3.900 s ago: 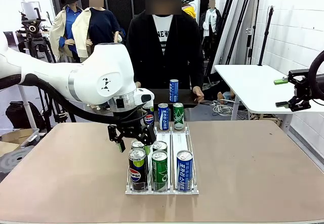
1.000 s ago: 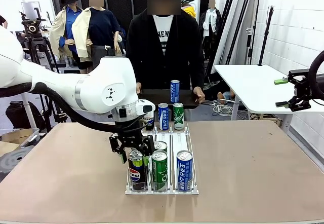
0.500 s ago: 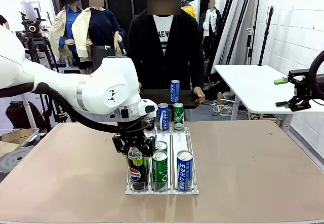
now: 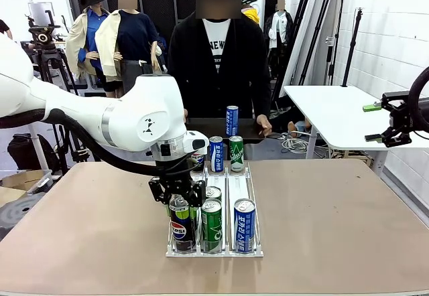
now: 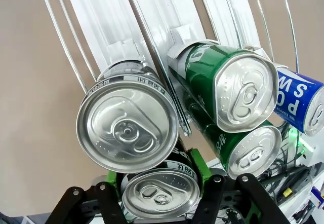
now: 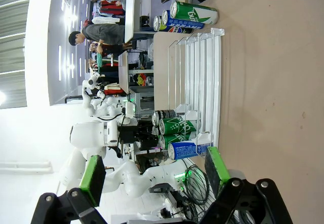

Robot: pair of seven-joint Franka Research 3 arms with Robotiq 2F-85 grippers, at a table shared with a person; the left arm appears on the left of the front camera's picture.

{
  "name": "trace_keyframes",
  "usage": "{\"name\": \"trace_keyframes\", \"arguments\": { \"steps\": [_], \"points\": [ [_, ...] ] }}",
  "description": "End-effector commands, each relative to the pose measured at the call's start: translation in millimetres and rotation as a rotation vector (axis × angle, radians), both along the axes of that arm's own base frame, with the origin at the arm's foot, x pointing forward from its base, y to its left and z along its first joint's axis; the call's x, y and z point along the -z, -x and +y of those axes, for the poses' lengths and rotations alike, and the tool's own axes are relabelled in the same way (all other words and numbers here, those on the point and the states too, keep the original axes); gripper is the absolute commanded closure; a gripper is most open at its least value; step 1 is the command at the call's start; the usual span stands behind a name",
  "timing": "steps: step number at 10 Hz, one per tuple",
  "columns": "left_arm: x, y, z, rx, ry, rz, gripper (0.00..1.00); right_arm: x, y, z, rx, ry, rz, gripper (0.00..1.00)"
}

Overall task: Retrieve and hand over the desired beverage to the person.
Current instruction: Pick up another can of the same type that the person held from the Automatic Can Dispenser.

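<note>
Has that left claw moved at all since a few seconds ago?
Yes. The left gripper has come down and toward the near end of the rack, and is now shut on a black Pepsi can in its left lane.

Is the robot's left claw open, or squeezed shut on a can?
Shut on a can. In the wrist view the left claw has that black can in its grip, a green pad tight against its side.

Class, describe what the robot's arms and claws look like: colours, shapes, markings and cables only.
The left arm is smooth, white and rounded, with a silver ring, a small black dot marking on its joint and a black cable running beneath it. The left claw is a black linkage with green pads. The right claw matches it: black links and two flat green pads.
</note>
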State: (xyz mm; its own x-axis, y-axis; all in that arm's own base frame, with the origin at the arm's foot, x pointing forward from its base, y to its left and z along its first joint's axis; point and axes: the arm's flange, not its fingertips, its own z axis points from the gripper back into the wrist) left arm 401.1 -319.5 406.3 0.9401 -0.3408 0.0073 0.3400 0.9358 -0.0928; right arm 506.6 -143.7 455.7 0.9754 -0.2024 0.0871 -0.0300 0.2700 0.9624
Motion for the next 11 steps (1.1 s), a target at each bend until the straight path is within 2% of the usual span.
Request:
{"name": "trace_keyframes", "arguments": {
  "steps": [1,3,6,11],
  "points": [
    [0,0,0,0.002,0.003,0.001,1.0,1,0,1,0.002,0.012,-0.006,0.0],
    [-12,-1,-3,-0.009,-0.009,-0.007,1.0,1,0,1,0.002,0.012,-0.006,0.0],
    [-74,3,-7,-0.017,-0.002,0.003,1.0,1,0,1,0.002,0.012,-0.006,0.0],
    [-160,35,-17,-0.062,-0.066,-0.091,1.0,1,0,1,0.002,0.012,-0.006,0.0]
  ]
}}
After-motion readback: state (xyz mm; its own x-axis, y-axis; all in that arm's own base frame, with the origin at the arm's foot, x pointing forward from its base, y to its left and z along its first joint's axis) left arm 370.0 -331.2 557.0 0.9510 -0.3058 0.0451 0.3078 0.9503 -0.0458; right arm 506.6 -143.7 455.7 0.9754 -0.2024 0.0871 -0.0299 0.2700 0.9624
